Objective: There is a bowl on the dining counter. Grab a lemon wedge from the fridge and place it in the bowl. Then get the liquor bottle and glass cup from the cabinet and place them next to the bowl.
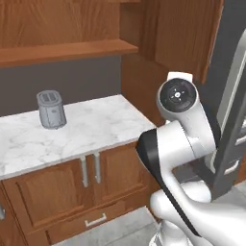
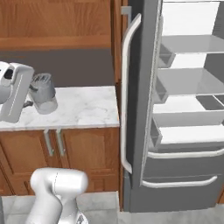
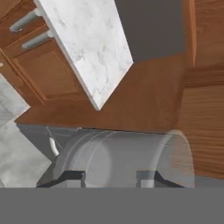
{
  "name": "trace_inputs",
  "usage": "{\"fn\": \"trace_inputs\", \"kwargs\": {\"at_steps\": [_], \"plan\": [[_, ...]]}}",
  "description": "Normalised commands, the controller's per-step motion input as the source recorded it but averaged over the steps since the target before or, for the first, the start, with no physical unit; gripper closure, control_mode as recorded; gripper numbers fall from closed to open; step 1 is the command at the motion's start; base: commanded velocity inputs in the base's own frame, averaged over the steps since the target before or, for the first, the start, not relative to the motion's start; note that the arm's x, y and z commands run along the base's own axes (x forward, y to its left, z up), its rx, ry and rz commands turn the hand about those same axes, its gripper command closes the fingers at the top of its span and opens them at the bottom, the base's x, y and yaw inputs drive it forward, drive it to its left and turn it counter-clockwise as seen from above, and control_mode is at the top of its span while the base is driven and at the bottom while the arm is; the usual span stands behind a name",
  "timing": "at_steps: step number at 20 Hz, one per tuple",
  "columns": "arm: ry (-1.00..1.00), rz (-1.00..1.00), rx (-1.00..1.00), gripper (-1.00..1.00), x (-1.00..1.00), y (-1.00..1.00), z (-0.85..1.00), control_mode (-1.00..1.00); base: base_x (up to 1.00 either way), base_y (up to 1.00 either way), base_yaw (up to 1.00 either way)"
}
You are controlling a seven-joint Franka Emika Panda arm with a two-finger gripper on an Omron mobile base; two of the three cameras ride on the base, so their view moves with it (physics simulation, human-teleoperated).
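The hand (image 3: pixel 111 178) grips the glass cup (image 3: pixel 127 159), its two dark fingertips pressed against the clear wall; the cup's lower part is cut off by the hand view's bottom edge. Beyond it lie a marble counter (image 3: pixel 94 48) corner and wooden doors. In the base views a grey toaster (image 1: pixel 51 109) stands toward the counter's back edge, and the fridge (image 2: pixel 175 109) stands open, shelves bare.
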Motion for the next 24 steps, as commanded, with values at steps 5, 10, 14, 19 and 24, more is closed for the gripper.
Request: {"fn": "trace_inputs", "kwargs": {"at_steps": [5, 10, 14, 19, 24], "plan": [[0.00, 0.00, 0.00, 1.00, 0.00, 0.00, 0.00, 1.00, -0.33, 0.00, -0.72], [0.00, 0.00, 0.00, 1.00, 0.00, 0.00, 0.00, 1.00, -0.15, -0.07, -0.80], [0.00, 0.00, 0.00, 1.00, 0.00, 0.00, 0.00, 1.00, -0.03, -0.31, -0.78], [0.00, 0.00, 0.00, 1.00, 0.00, 0.00, 0.00, 1.00, 0.00, -0.61, -0.74], [0.00, 0.00, 0.00, 1.00, 0.00, 0.00, 0.00, 1.00, 0.00, -0.93, -0.62]]}}
